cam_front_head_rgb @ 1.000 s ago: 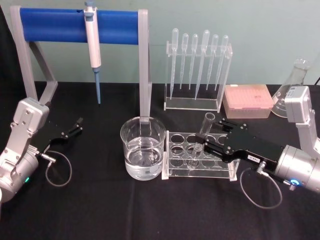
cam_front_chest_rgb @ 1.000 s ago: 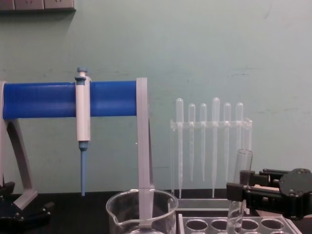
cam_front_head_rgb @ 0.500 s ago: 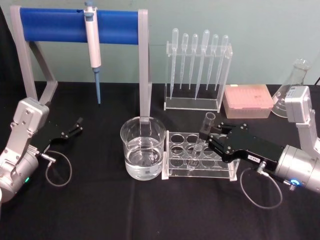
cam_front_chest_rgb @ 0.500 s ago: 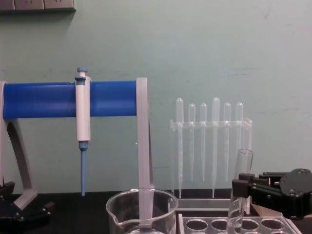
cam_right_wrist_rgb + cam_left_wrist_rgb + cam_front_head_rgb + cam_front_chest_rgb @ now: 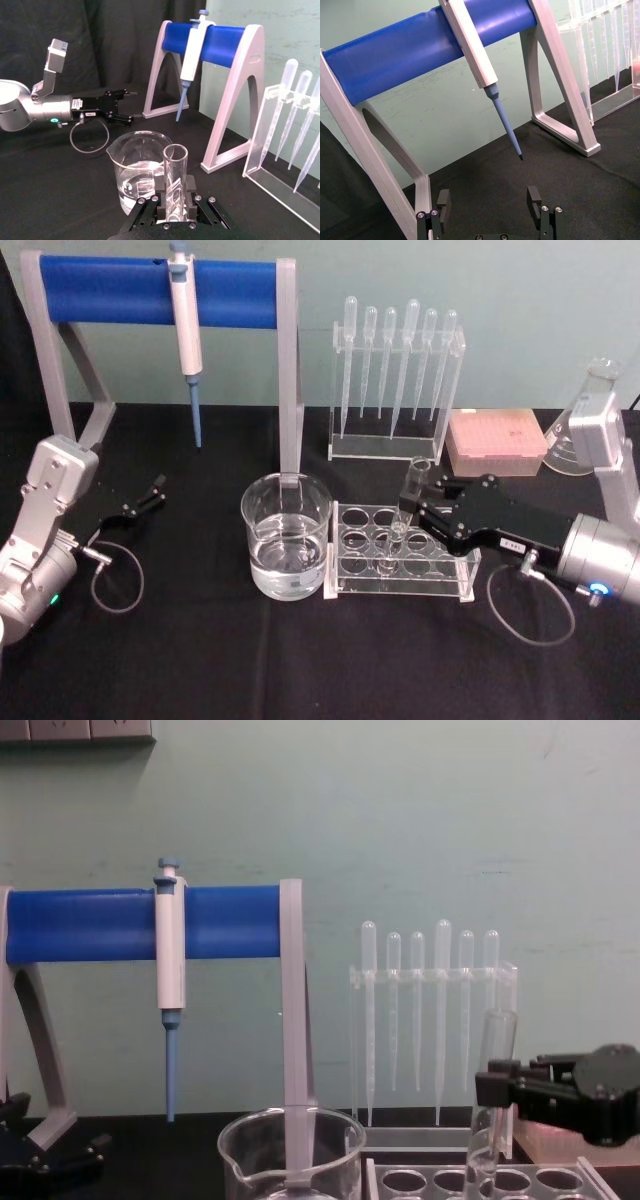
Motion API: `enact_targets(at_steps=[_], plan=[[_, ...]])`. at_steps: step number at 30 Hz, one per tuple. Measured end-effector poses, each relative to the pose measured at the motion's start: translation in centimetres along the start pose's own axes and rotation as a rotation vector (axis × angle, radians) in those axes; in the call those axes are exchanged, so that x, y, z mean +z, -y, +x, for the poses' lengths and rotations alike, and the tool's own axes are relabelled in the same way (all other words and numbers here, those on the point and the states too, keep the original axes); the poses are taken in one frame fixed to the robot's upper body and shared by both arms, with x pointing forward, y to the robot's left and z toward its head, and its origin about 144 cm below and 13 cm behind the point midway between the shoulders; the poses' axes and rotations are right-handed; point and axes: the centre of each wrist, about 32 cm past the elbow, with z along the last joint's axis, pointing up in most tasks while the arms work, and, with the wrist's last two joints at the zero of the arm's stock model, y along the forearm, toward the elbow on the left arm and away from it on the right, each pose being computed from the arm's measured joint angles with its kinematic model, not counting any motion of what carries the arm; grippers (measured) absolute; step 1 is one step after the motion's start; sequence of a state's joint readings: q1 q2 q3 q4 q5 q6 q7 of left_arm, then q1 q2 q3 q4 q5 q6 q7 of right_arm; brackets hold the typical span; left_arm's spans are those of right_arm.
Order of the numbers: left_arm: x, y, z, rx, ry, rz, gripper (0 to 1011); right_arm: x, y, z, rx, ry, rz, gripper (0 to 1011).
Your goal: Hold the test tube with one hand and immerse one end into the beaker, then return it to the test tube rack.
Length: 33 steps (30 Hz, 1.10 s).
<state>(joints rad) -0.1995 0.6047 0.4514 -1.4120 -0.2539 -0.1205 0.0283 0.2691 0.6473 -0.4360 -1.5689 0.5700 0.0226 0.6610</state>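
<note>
Right hand [image 5: 412,508] clamped on the test tube [image 5: 398,530], its base in a hole of the rack [image 5: 400,582] beside the beaker [image 5: 262,540]; travel should follow the hole's axis, avoiding levering the glass; left hand [image 5: 152,492] parked, fingers apart.

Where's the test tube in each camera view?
Head view: test tube right of centre, in the right gripper at the rack.
Chest view: test tube lower right.
Right wrist view: test tube bottom centre.
Left wrist view: parked left gripper, pipettor.
Shared landmark: the beaker, left of it.
</note>
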Motion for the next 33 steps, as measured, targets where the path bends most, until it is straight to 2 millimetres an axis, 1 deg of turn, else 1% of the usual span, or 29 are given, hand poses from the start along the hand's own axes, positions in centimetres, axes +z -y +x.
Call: enact_targets(at_steps=[1, 3, 4, 10, 13, 16, 17, 21, 25, 33], plan=[[0.0, 0.0, 0.0, 0.0, 0.0, 0.0, 1000, 0.7, 0.0, 0.1, 0.008, 0.008, -0.012, 221], [0.0, 0.0, 0.0, 0.0, 0.0, 0.0, 1000, 1.4, 0.0, 0.3, 0.018, 0.012, -0.025, 221], [0.0, 0.0, 0.0, 0.0, 0.0, 0.0, 1000, 2.0, 0.0, 0.4, 0.026, 0.014, -0.035, 221], [0.0, 0.0, 0.0, 0.0, 0.0, 0.0, 1000, 4.2, 0.1, 0.8, 0.042, 0.02, -0.054, 221], [0.0, 0.0, 0.0, 0.0, 0.0, 0.0, 1000, 5.7, 0.3, 1.3, 0.045, 0.023, -0.054, 221], [0.0, 0.0, 0.0, 0.0, 0.0, 0.0, 1000, 6.8, 0.4, 1.6, 0.044, 0.035, -0.054, 221], [0.0, 0.0, 0.0, 0.0, 0.0, 0.0, 1000, 6.8, 0.4, 1.6, 0.044, 0.035, -0.054, 221], [0.0, 0.0, 0.0, 0.0, 0.0, 0.0, 1000, 8.3, 0.4, 2.0, 0.048, 0.057, -0.06, 221], [0.0, 0.0, 0.0, 0.0, 0.0, 0.0, 1000, 9.3, 0.3, 2.3, 0.055, 0.069, -0.06, 221], [0.0, 0.0, 0.0, 0.0, 0.0, 0.0, 1000, 10.6, 0.1, 2.8, 0.06, 0.064, -0.05, 221]])
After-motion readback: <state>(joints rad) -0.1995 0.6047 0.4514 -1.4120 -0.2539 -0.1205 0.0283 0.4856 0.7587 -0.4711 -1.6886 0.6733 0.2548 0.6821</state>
